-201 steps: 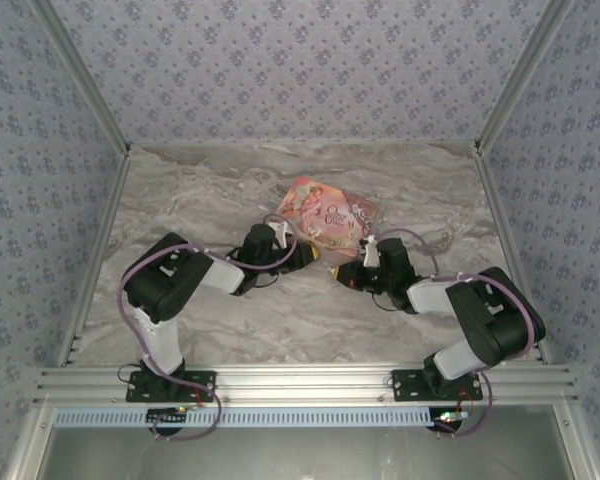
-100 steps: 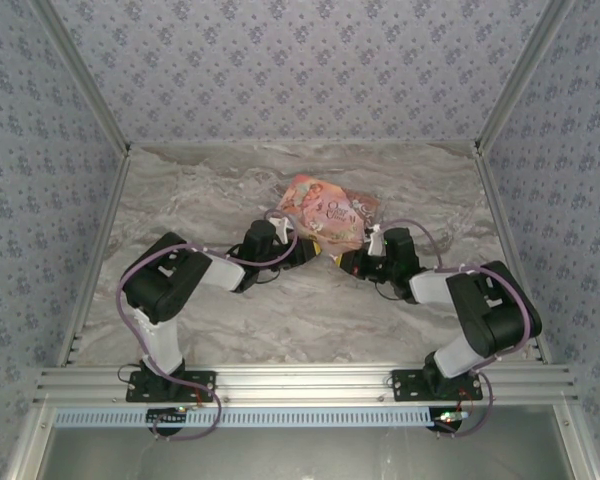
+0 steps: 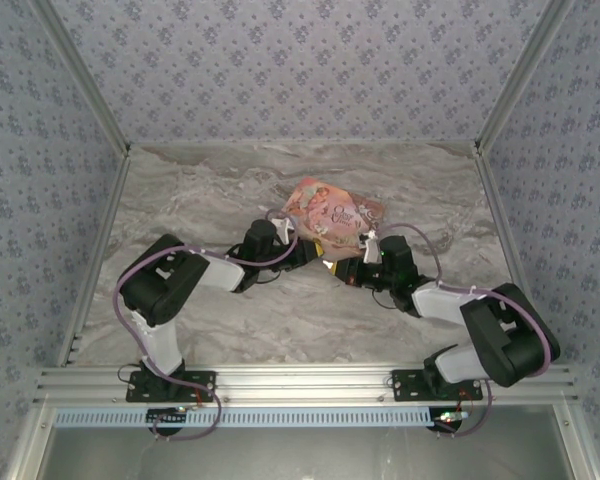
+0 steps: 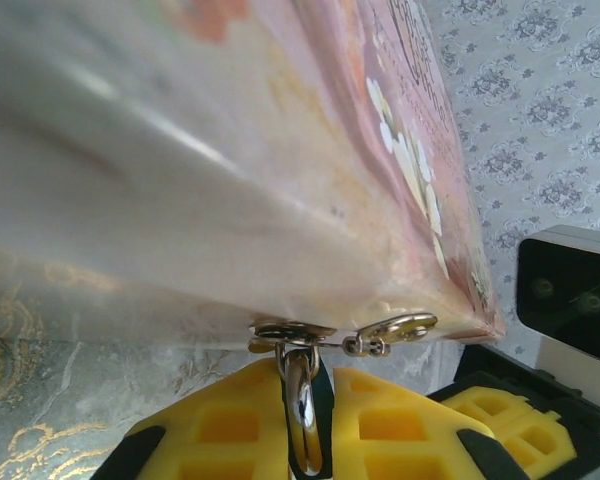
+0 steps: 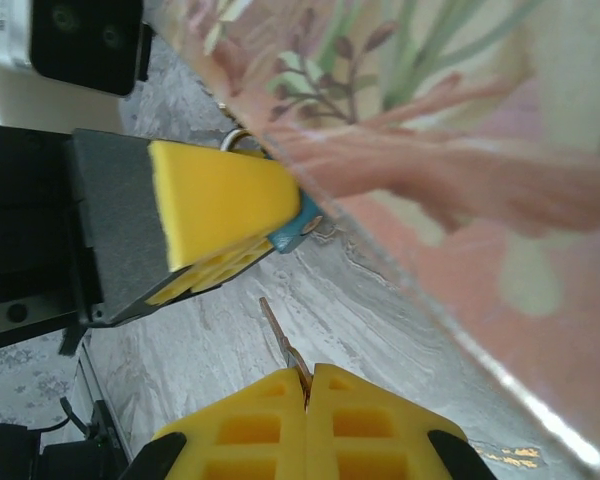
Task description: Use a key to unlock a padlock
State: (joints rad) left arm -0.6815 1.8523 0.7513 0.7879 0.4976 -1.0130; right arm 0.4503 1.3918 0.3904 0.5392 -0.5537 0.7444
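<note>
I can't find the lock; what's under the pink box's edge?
The padlock hooks onto the box's clasp, its body pinched in the left hand. The pads cover most of its blue body.

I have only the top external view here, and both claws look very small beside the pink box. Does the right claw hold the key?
Observer: Yes. In the right wrist view the right claw is shut on a thin key.
Operator: And where is the padlock?
Observer: The left claw grips it by the blue body, which sits at that claw's yellow finger.
Operator: Is the key already inside?
Observer: Not yet. Its tip is apart from the padlock, with bare marble table between them.
</note>
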